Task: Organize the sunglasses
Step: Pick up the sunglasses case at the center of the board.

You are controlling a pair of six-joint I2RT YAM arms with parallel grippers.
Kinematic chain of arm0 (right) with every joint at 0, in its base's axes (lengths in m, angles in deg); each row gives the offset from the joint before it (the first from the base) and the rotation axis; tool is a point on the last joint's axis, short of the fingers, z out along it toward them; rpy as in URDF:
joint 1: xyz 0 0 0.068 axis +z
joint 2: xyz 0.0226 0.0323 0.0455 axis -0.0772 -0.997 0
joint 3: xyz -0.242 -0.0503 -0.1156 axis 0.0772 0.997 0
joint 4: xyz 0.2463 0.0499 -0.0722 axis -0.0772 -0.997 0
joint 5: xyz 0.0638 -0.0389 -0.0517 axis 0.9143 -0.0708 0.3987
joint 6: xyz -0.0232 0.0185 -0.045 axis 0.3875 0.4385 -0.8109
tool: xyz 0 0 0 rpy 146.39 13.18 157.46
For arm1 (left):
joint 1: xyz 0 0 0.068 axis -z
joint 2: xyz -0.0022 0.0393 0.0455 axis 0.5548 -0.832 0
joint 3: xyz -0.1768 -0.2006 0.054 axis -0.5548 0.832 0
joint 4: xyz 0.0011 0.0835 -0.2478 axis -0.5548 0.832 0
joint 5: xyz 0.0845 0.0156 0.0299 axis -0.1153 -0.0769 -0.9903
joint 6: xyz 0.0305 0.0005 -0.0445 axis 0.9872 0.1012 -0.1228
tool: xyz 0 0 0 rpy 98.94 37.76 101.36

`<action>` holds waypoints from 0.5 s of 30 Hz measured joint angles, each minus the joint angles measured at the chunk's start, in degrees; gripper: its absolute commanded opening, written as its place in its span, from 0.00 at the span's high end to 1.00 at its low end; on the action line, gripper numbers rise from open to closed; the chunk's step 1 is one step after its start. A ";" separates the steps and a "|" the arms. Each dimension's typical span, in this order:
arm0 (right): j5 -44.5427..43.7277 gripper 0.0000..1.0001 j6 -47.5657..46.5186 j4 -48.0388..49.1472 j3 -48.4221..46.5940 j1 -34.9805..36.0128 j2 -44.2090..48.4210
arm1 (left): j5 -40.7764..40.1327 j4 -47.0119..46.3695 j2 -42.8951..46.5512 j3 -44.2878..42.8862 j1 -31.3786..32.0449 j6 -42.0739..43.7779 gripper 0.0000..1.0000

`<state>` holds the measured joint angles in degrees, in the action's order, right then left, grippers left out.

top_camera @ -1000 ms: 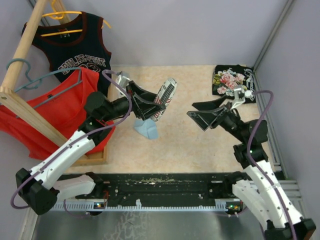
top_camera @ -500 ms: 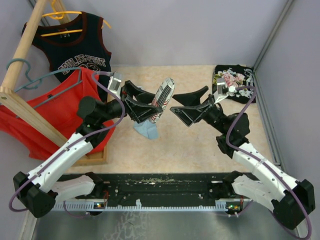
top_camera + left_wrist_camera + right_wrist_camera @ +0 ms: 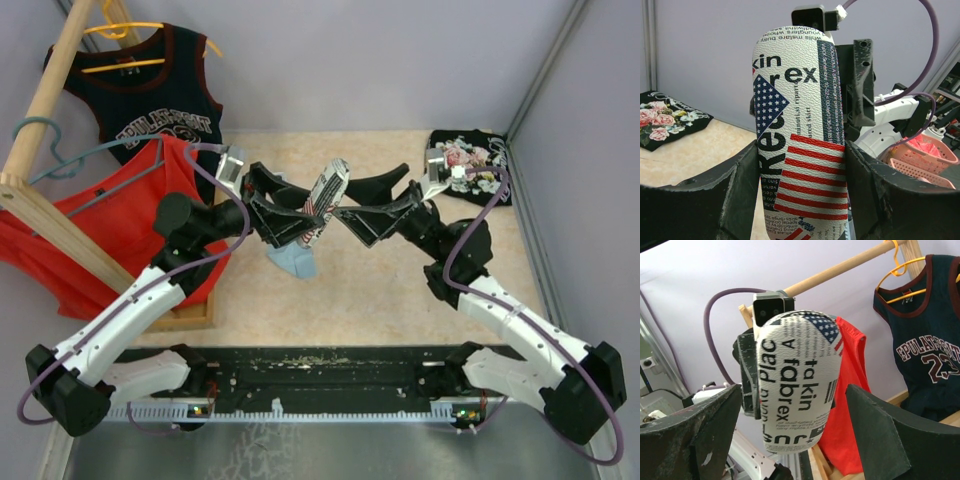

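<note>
The left pincer (image 3: 303, 217) grips the oblong flag-print case (image 3: 327, 193) at its lower half, a finger pressed to each long side, and holds it tilted in the air above the beige surface (image 3: 400, 290). In the left wrist view the case (image 3: 797, 125) stands upright between the fingers (image 3: 740, 190). The right pincer (image 3: 346, 204) is spread wide, its two fingers straddling the case's upper end; the right wrist view shows a gap on either side of the case (image 3: 795, 380). The sunglasses cannot be seen in any view. A small light-blue cloth (image 3: 293, 261) lies on the surface below the case. A folded black floral garment (image 3: 465, 160) sits at the far right corner.
</note>
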<state>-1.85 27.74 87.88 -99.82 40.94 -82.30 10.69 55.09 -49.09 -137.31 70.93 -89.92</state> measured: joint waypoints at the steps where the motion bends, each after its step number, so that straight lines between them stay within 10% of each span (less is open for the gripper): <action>1: 0.00 0.18 0.02 0.07 -0.17 0.04 -0.50 | 0.28 -0.02 0.00 0.00 0.00 -0.02 1.00; 15: 3.65 0.21 2.58 3.85 -1.66 0.17 -3.96 | 3.67 -3.15 -0.68 0.00 0.00 -2.80 1.00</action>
<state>1.80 30.32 91.72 -101.48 41.11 -86.25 14.37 51.94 -49.77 -137.31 70.93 -92.71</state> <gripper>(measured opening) 0.795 0.681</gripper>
